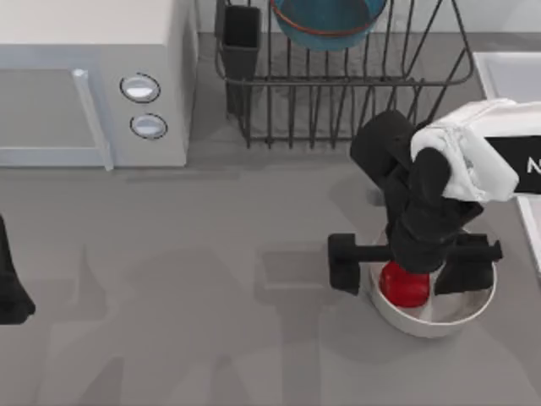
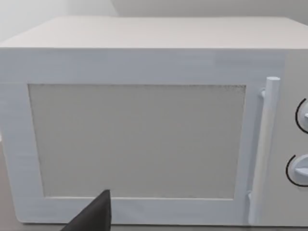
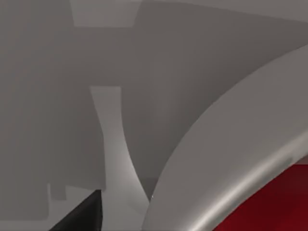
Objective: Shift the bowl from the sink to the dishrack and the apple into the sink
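Observation:
The teal-blue bowl (image 1: 325, 21) with its reddish rim sits in the black wire dishrack (image 1: 338, 93) at the back. Front right, the red apple (image 1: 404, 285) lies inside an off-white bowl (image 1: 439, 317). My right gripper (image 1: 412, 266) hangs directly over the apple and stands open, one black finger on each side of the fruit, well apart from it. The right wrist view shows the white bowl's rim (image 3: 231, 163) and a patch of the apple (image 3: 274, 207). A corner of the sink (image 1: 499, 68) is at the right edge. My left gripper (image 1: 10, 288) is parked at the left edge.
A white microwave (image 1: 93, 76) fills the back left, and its door (image 2: 144, 139) faces the left wrist camera. A dark utensil cup (image 1: 243, 38) stands at the rack's left corner. Bare grey tabletop (image 1: 211, 296) stretches across the middle and front.

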